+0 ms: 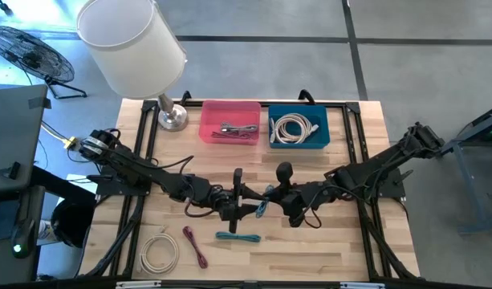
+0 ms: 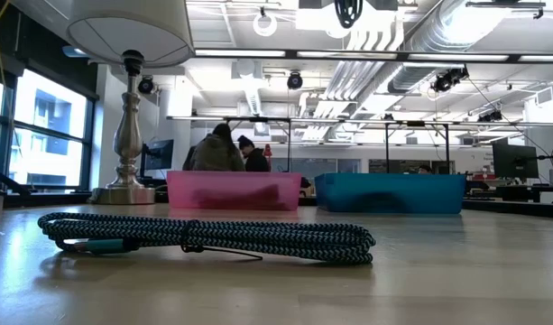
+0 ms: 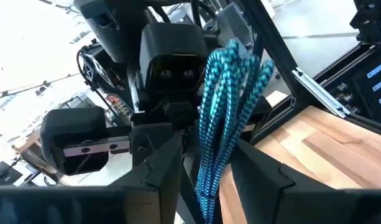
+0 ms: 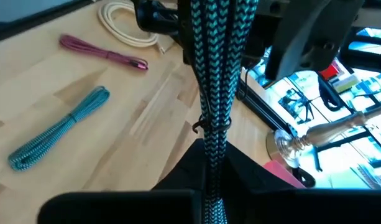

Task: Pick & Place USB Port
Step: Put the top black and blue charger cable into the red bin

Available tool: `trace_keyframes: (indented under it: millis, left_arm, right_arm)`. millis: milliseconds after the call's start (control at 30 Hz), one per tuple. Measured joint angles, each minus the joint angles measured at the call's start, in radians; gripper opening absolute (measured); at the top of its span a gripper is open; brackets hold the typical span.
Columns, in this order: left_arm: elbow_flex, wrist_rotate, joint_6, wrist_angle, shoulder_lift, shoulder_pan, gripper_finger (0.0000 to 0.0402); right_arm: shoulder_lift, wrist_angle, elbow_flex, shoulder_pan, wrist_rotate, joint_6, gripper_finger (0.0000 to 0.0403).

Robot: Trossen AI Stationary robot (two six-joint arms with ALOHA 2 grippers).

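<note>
Two dark arms, matte black, jointed in segments, black cables looping loosely along both. Left arm (image 1: 125, 164) is showing a yellow-and-silver fitting at its base end; right arm (image 1: 382, 164) is looking blocky and angular at its base. Behind the right claw (image 3: 178, 124) a boxy black housing is carrying two round lenses. Left claw (image 3: 206, 180) fingers are showing as flat, angular, black plates.

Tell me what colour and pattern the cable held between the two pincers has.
The cable is teal and black in a braided chevron weave, clearest in the right wrist view.
</note>
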Motion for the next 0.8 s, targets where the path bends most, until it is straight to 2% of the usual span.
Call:
trace_keyframes:
  millis: [133, 267, 367, 533, 600, 700, 733, 800]
  left_arm:
    - [-0.001, 0.030, 0.029, 0.030, -0.024, -0.002, 0.0144]
    - [0.029, 0.041, 0.095, -0.003, -0.131, -0.033, 0.0145]
    - [0.061, -0.033, 0.171, -0.108, -0.205, -0.080, 0.0146]
    - [0.102, -0.237, 0.255, -0.312, -0.286, -0.162, 0.0146]
    - [0.105, -0.297, 0.255, -0.336, -0.301, -0.184, 0.0146]
    - [0.105, -0.345, 0.255, -0.348, -0.307, -0.203, 0.0146]
    - [0.105, -0.346, 0.255, -0.348, -0.308, -0.206, 0.0146]
    - [0.105, -0.346, 0.255, -0.348, -0.309, -0.205, 0.0146]
  right_arm:
    - [0.000, -0.032, 0.000, 0.001, 0.058, 0.002, 0.0013]
    - [-0.008, -0.098, 0.000, 0.002, 0.176, 0.011, 0.0013]
    - [-0.033, -0.166, 0.000, 0.012, 0.316, 0.044, 0.0013]
    - [-0.104, -0.351, 0.000, 0.014, 0.695, 0.049, 0.0013]
    - [-0.153, -0.446, 0.004, -0.026, 0.771, 0.046, 0.0013]
    - [-0.239, -0.532, 0.015, -0.150, 0.754, 0.059, 0.0013]
    - [-0.268, -0.543, 0.018, -0.199, 0.704, 0.074, 0.0013]
    - [-0.329, -0.558, 0.019, -0.310, 0.526, 0.104, 0.0013]
